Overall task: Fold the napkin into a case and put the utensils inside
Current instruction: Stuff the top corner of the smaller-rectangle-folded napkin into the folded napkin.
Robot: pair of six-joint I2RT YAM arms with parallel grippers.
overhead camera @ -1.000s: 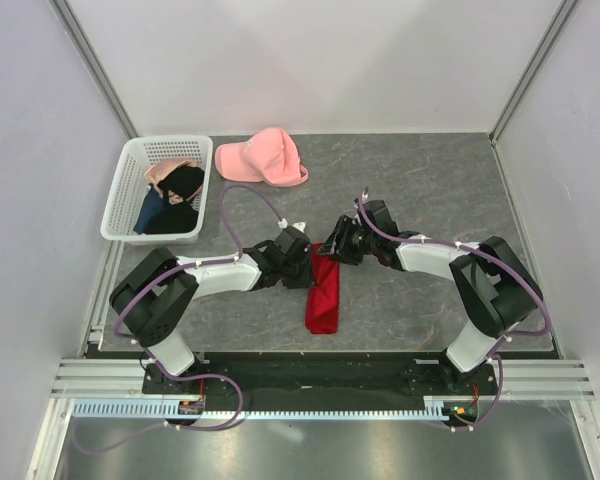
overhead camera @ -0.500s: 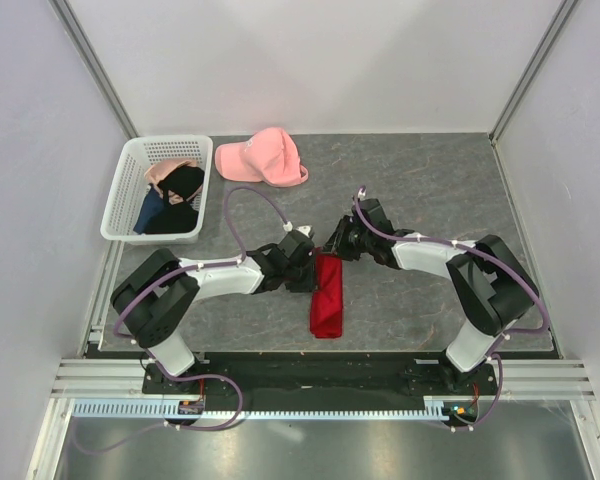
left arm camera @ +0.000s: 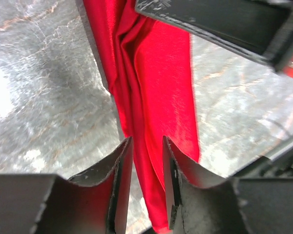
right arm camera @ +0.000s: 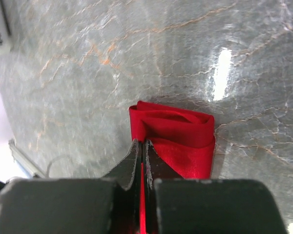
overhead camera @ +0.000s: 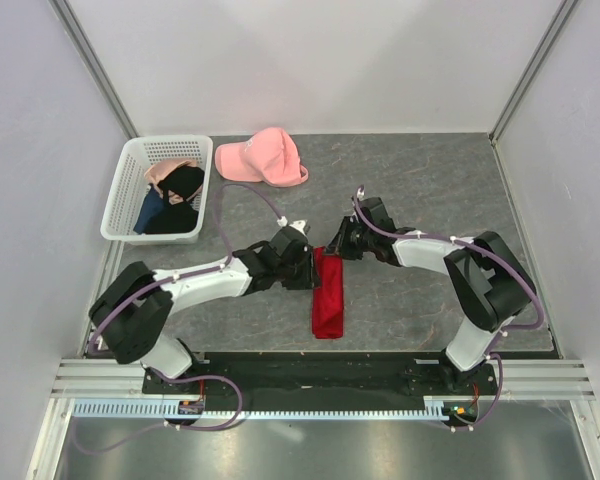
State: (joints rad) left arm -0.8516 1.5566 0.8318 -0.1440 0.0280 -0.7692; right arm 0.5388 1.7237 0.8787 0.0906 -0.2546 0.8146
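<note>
left tool point(left arm camera: 146, 142) parted, right tool point(right arm camera: 142, 144) pinched shut

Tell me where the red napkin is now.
In the top view, the napkin lies as a narrow folded strip centre-front, its far end between the left gripper and the right gripper.

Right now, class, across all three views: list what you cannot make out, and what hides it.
Utensils: none shows in any view.
Top view: the far end of the napkin is hidden under the left gripper and right gripper.
Left wrist view: whether the fingers pinch the red fold or merely straddle it is unclear.
Top view: the garments in the basket are too small and bunched to tell apart.
</note>
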